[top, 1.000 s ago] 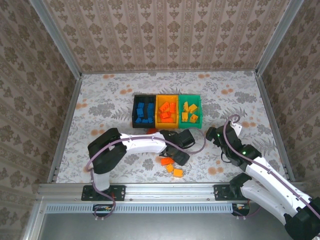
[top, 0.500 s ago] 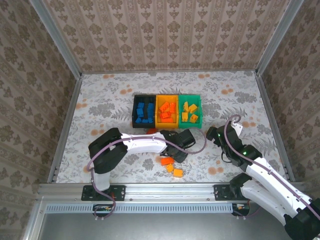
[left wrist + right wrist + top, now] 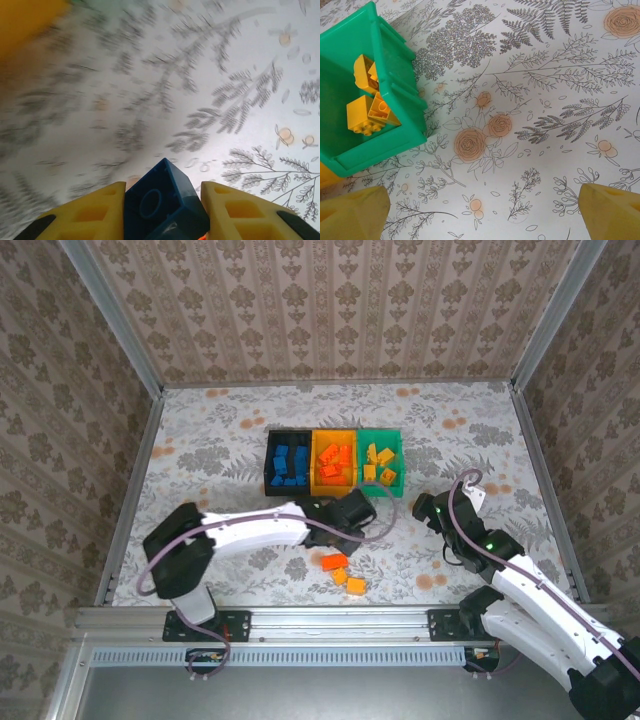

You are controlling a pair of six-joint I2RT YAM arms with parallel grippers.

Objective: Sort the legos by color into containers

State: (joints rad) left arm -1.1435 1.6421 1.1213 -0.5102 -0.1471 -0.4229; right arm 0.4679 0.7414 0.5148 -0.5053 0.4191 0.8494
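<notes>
Most of this sort looks done from where I'm standing. The black bin [image 3: 268,462] has a pile of blue ones in it, the yellow-orange bin [image 3: 314,462] holds the red-orange ones, and the green bin [image 3: 380,432] has the yellow-orange ones, so the colour scheme is pretty clear.

Right now the left gripper [image 3: 163,195] is clamped on a blue brick [image 3: 156,206], squeezed between both yellow fingers. It's just in front of the row of bins, on the near side. The wrist view is blurry, so I can't tell how high off the table [image 3: 200,450] it is. I'd guess that one belongs in the black bin, which is close by.

Left to do: one red-orange brick [image 3: 333,561] and two yellow-orange bricks [image 3: 356,586], bunched together near the front edge just below the left arm, and another red-orange brick hidden under that arm by the bins. So four loose plus the one in hand, as far as I can see.

The right gripper [image 3: 485,210] hangs beside the green bin with its fingers wide apart and nothing between them
</notes>
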